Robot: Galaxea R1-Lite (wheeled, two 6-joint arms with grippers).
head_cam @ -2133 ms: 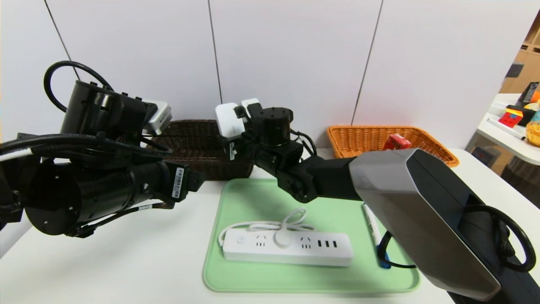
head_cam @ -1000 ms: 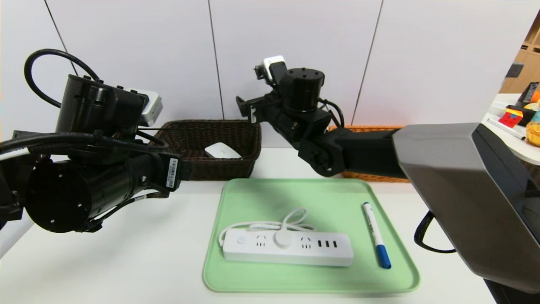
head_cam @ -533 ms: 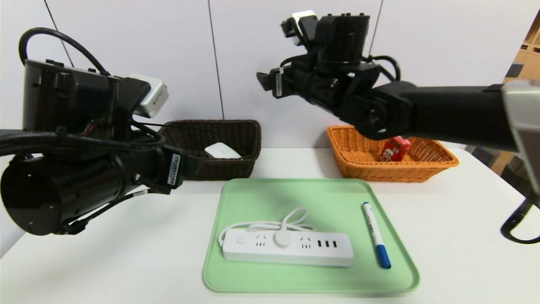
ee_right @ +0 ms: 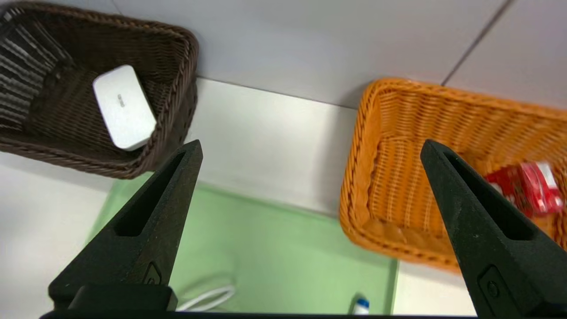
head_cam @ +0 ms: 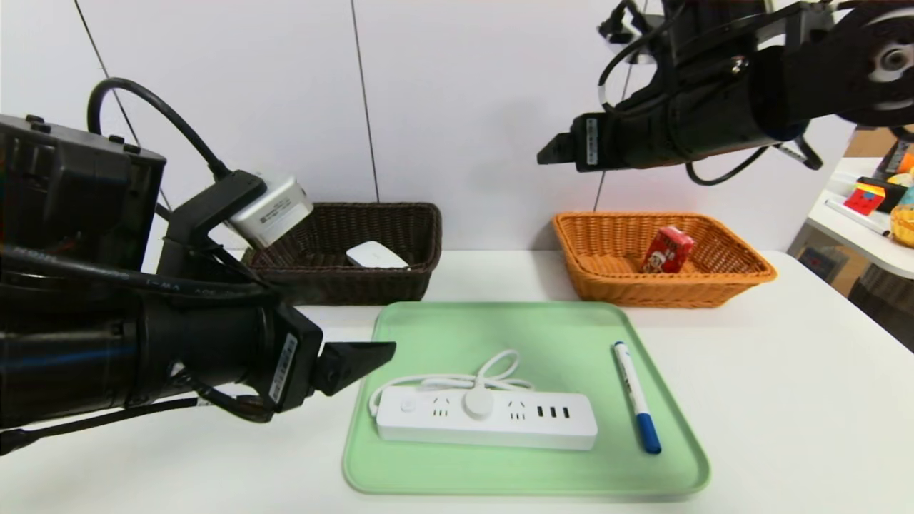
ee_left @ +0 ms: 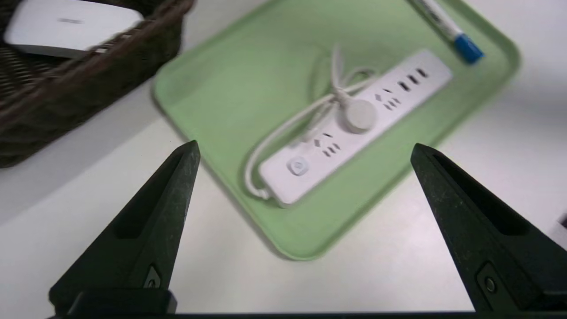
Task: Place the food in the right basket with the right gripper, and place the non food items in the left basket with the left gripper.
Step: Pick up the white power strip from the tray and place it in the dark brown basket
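Two things still need to go in the dark basket (head_cam: pixel 357 287), lower R of it on the tray (head_cam: pixel 528 314) in the head view: the power strip (head_cam: pixel 488 421), bottom middle, w/ its cord (head_cam: pixel 457 380) looped behind it, and the marker (head_cam: pixel 638 400), lower right. L gripper (ee_left: pixel 305 153) is wide open w/ nothing in it, near the tray's left edge. R gripper (ee_right: pixel 312 146) is wide open and empty too, up high, upper right.

The strip is prob. the next job. It looks hard and smooth, a bit heavy, so it may slip or tip. Best to pinch it across its thin way, near the middle. The cord looks bendy and could get in the way, so don't grab just that. The marker looks light, stiff and round, so it may roll; pinch its middle.
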